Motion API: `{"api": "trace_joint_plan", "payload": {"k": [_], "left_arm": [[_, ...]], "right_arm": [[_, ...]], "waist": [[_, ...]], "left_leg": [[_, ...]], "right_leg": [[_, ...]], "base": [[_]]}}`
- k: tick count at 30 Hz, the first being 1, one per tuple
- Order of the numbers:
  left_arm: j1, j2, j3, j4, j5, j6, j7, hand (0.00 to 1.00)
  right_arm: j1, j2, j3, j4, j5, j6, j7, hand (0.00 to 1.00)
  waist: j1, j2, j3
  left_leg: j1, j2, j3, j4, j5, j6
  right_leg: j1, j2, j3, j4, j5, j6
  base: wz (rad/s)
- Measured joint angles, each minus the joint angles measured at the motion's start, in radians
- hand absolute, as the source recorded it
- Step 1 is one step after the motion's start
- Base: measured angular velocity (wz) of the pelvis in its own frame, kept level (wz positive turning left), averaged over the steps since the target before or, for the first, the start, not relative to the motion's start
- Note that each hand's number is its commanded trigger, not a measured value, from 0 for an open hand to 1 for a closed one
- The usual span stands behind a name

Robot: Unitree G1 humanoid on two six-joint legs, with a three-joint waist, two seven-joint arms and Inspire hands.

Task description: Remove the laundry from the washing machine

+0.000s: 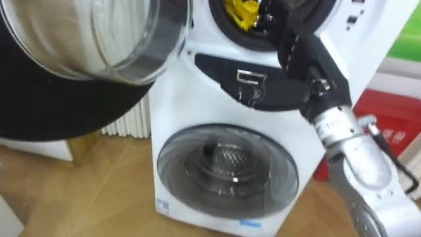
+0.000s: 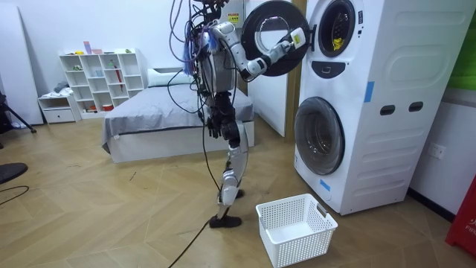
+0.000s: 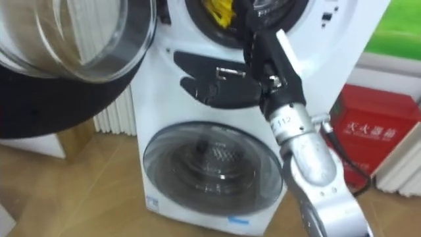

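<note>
1. Wooden floor [image 1: 79, 197] nearest me, white basket [image 2: 286, 246] waiting by the washing machine [image 1: 197, 112].
2. My right hand [image 1: 293, 49] is at the upper drum's [image 1: 230, 36] mouth; its grip I cannot tell.
3. Yellow clothes [image 1: 240, 13] lie inside: reaching step, grasp comes next.

Glossy washing machine [image 1: 174, 105], glass door [image 1: 85, 33], wood floor [image 1: 99, 197], plast. mesh basket [image 2: 309, 249].

round doors [image 2: 269, 30] [image 2: 320, 135] 2 | yellow garment [image 1: 242, 13] 1 | white basket [image 2: 291, 246] 1 | bed [image 2: 160, 119] 1 | shelf unit [image 2: 104, 78] 1
</note>
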Motion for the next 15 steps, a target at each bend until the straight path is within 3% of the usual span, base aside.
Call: {"api": "trace_joint_plan", "payload": {"k": [1, 3, 5, 8, 9, 11, 12, 13, 14, 15], "left_arm": [[0.02, 0.003, 0.013, 0.0, 0.0, 0.0, -0.004, 0.0], [0.017, 0.014, 0.034, 0.0, 0.0, -0.002, -0.017, 0.0], [0.012, 0.015, 0.033, -0.003, -0.001, -0.011, -0.022, 0.0], [-0.021, 0.017, 0.031, -0.006, -0.002, -0.023, -0.022, 0.0], [-0.04, 0.019, 0.029, -0.009, -0.008, -0.029, -0.022, 0.0], [-0.07, 0.033, 0.029, -0.02, -0.012, -0.03, -0.022, 0.0], [-0.095, 0.041, 0.026, -0.026, -0.013, -0.04, -0.019, 0.0], [-0.117, 0.049, 0.024, -0.026, -0.013, -0.05, -0.017, 0.0], [-0.129, 0.052, 0.02, -0.027, -0.014, -0.054, -0.015, 0.0], [-0.15, 0.057, 0.008, -0.036, -0.012, -0.056, -0.013, 0.0]], "right_arm": [[0.0, 0.0, 0.001, 0.0, 0.011, 0.011, -0.001, 0.0], [-0.002, -0.003, -0.001, -0.002, 0.033, 0.01, -0.013, 0.0], [-0.001, -0.003, 0.007, -0.002, 0.053, 0.011, -0.026, 0.0], [0.0, -0.009, 0.01, -0.005, 0.003, 0.008, -0.063, 0.0], [0.0, -0.02, 0.012, -0.005, 0.001, 0.008, -0.071, 0.0], [0.0, -0.033, 0.012, -0.004, -0.009, 0.006, -0.072, 0.0], [0.0, -0.038, 0.012, -0.003, -0.019, 0.005, -0.076, 0.0], [0.0, -0.038, 0.011, 0.004, -0.019, 0.003, -0.08, 0.0], [0.0, -0.038, 0.011, 0.008, -0.021, 0.003, -0.08, 0.0], [0.0, -0.037, 0.01, 0.008, -0.022, 0.002, -0.08, 0.0]], "waist": [[-0.003, 0.001, -0.0109], [-0.019, -0.011, -0.0172], [-0.016, -0.013, -0.0171], [-0.034, -0.003, -0.0104], [-0.041, 0.003, -0.0065], [-0.045, -0.001, -0.0044], [-0.045, 0.001, -0.0031], [-0.048, 0.006, 0.0007], [-0.051, 0.013, 0.0038], [-0.052, 0.023, 0.0066]], "left_leg": [[-0.001, -0.006, 0.0, -0.008, 0.043, 0.028], [0.001, -0.018, 0.024, 0.005, 0.06, 0.056], [0.018, -0.033, 0.053, 0.018, 0.029, 0.077], [0.049, -0.072, 0.075, 0.038, -0.014, 0.109], [0.066, -0.083, 0.085, 0.034, -0.026, 0.121], [0.094, -0.111, 0.091, 0.023, -0.041, 0.139], [0.114, -0.123, 0.091, 0.017, -0.051, 0.15], [0.145, -0.126, 0.084, -0.001, -0.058, 0.159], [0.159, -0.124, 0.081, -0.01, -0.061, 0.162], [0.178, -0.115, 0.072, -0.029, -0.066, 0.164]], "right_leg": [[0.003, -0.006, 0.001, 0.003, -0.012, 0.013], [0.009, -0.021, -0.001, 0.002, -0.014, 0.027], [0.025, -0.044, 0.008, 0.002, -0.016, 0.039], [0.032, -0.097, 0.001, 0.098, -0.034, 0.071], [-0.007, -0.12, 0.011, 0.205, -0.036, 0.075], [-0.06, -0.161, 0.025, 0.345, -0.025, 0.084], [-0.087, -0.178, 0.027, 0.423, 0.009, 0.09], [-0.112, -0.182, 0.038, 0.479, 0.054, 0.088], [-0.125, -0.18, 0.043, 0.504, 0.065, 0.088], [-0.16, -0.157, 0.053, 0.51, 0.048, 0.083]], "base": [[-0.32], [-0.04], [-0.19], [0.0], [-0.04], [0.02], [0.0], [-0.06], [-0.13], [-0.1]]}}
